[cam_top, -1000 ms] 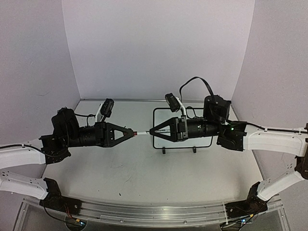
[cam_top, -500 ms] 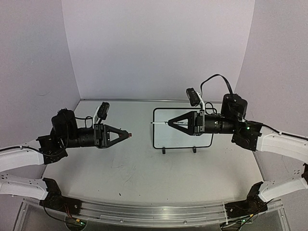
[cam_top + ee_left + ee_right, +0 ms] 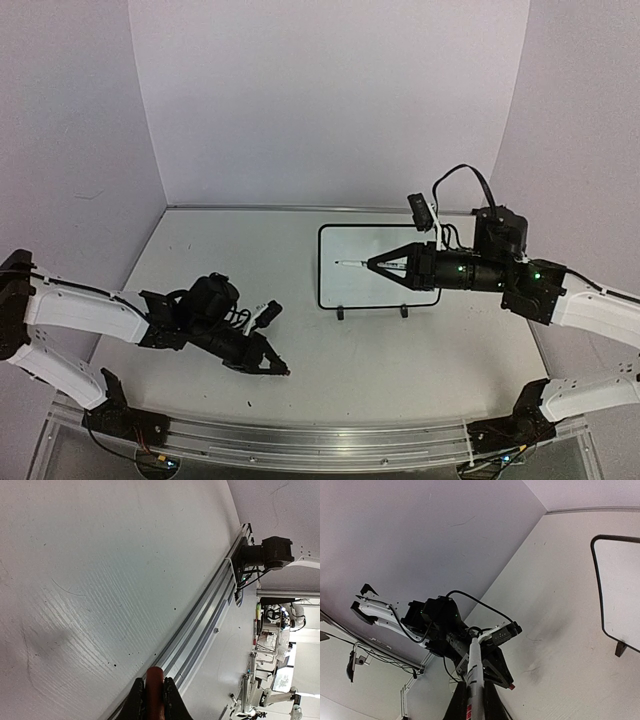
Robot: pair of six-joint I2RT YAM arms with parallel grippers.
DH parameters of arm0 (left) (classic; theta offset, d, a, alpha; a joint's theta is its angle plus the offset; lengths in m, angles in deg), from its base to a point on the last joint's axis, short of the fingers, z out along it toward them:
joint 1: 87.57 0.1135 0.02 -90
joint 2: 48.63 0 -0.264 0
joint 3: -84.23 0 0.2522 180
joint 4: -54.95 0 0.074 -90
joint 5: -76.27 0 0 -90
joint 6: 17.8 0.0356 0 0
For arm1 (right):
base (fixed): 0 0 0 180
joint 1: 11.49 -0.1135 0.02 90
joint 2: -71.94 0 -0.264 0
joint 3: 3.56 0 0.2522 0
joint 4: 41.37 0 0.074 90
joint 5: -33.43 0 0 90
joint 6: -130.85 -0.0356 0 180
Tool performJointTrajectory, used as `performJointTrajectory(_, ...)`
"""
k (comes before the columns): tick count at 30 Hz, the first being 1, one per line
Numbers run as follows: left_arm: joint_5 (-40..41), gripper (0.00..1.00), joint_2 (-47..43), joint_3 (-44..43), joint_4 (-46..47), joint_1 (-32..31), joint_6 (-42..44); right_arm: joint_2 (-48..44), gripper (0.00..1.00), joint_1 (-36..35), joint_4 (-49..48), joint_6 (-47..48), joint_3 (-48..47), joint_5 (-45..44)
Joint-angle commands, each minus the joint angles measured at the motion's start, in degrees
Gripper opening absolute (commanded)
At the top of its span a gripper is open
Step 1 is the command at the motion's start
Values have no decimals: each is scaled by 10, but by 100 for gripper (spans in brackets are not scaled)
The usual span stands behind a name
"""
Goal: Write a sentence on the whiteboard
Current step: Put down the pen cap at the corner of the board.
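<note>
Over on the left, the black left claw (image 3: pixel 280 371) is hanging low above the pale grey desk (image 3: pixel 400 370), close to the desk's near edge and left of its middle, its tip pointing down toward that edge. Its two fingers are pinching shut on a small reddish-brown cap (image 3: pixel 155 672). In the left wrist view the left claw (image 3: pixel 151 681) is showing the cap's rounded end poking out just past the fingertips. The ribbed aluminium rail (image 3: pixel 200 630) along the near edge of the desk is running diagonally behind them.

Further right, toward the far right corner of the desk, a small rectangular whiteboard with rounded corners and a thin black border (image 3: pixel 350 290) is resting on the surface. Its two little black feet are sitting along its near side.

The right claw (image 3: pixel 372 264) is reaching in from the right side of the desk and pointing left, hovering over the whiteboard. It is clamping a slim white marker (image 3: pixel 352 264), whose tip is lying over the left part of the board; whether the tip is touching the surface I cannot tell. From the right wrist view, the right claw (image 3: pixel 472 690) is gripping the marker (image 3: pixel 474 665) between both fingers, the barrel sticking straight out ahead. Two corners of the whiteboard (image 3: pixel 625 590) are showing at the right edge of that view.
</note>
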Motion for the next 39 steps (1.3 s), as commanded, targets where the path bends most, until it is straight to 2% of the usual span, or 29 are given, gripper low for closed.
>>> performJointTrajectory(1,7,0,53,-27,53,-17,-6,1,0,-9,10,14,7,-38)
performJointTrajectory(6,9,0,95,-40,51,-20,-10,15,0,-20,13,16,9,-47)
performJointTrajectory(9,11,4,111,-44,48,-21,-13,20,0,-24,18,17,11,-59)
performJointTrajectory(19,39,27,134,-59,5,-21,-6,33,0,-33,22,18,11,-82)
performJointTrajectory(30,84,62,112,-63,-52,-21,-3,37,0,-40,35,23,9,-108)
performJointTrajectory(39,149,74,31,-80,-121,-19,29,18,0,-42,49,18,13,-157)
